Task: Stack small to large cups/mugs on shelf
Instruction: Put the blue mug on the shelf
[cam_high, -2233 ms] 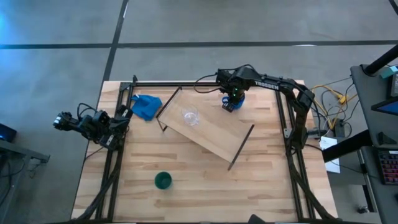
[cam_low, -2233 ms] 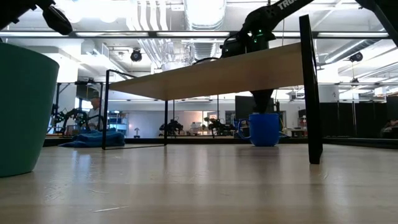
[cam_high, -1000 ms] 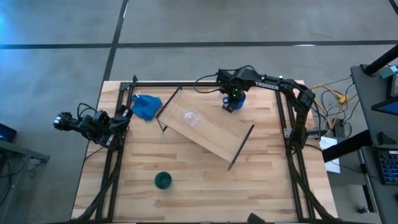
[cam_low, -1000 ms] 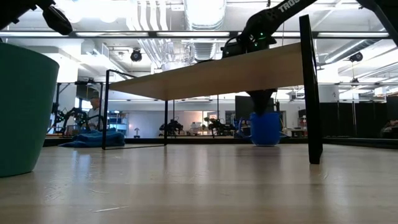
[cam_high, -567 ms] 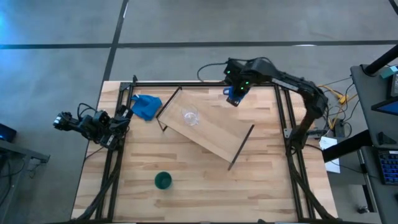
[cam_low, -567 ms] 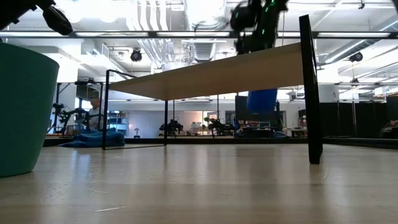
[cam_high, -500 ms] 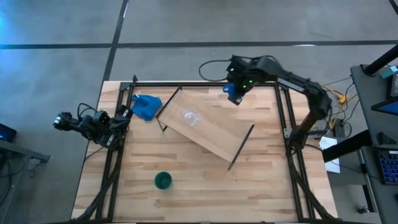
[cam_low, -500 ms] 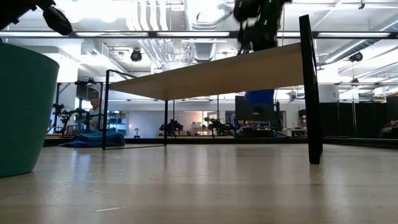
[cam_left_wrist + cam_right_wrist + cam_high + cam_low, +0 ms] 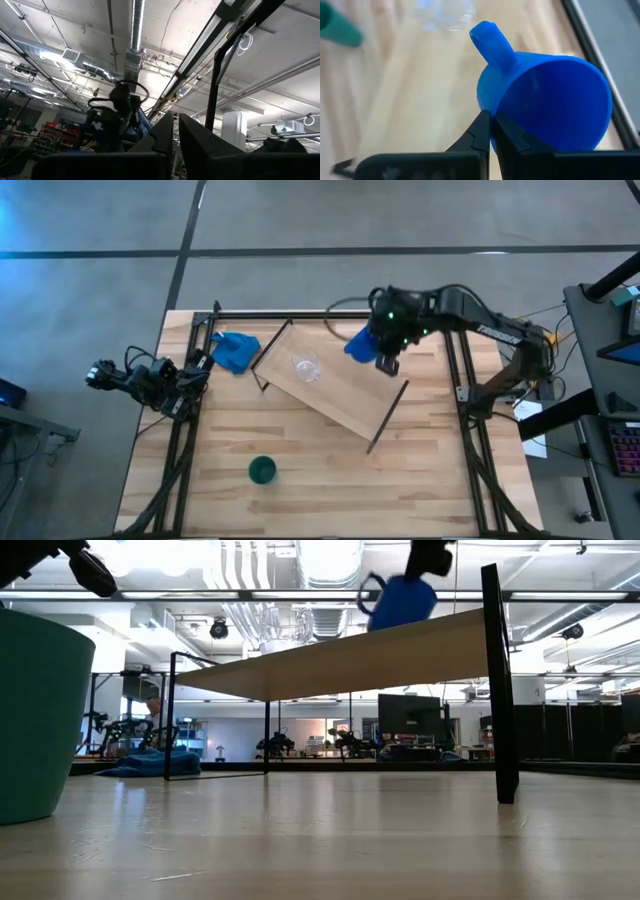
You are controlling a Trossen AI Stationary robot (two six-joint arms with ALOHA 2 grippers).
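My right gripper [image 9: 383,352] is shut on the bright blue mug [image 9: 358,343], which is held in the air above the far right part of the light-wood shelf [image 9: 335,390]. In the low view the mug [image 9: 400,600] is above the plank [image 9: 350,655]. The tiny clear glass cup [image 9: 306,367] stands on the plank. The dark green cup [image 9: 262,471] stands on the tabletop near the front edge. My left gripper [image 9: 195,370] rests at the table's left edge, shut and empty. My right gripper holds the mug's wall at the rim [image 9: 493,117], next to the handle [image 9: 490,40]. One finger [image 9: 512,139] is inside the mouth and one [image 9: 479,132] outside. The mug is lifted clear of the shelf and tilted, with its handle [image 9: 370,585] toward the table's left.
A blue cloth [image 9: 235,350] lies at the far left of the table, beside the shelf's left rod frame [image 9: 270,352]. The shelf's right rod frame [image 9: 388,415] stands near the table's middle. Dark frame rails [image 9: 455,380] run along the table's sides.
My right gripper has lifted the blue mug off the tabletop behind the shelf's far right end, well above the plank. It then carried the mug toward the near and left, over the shelf. The mug has tipped from upright to tilted.
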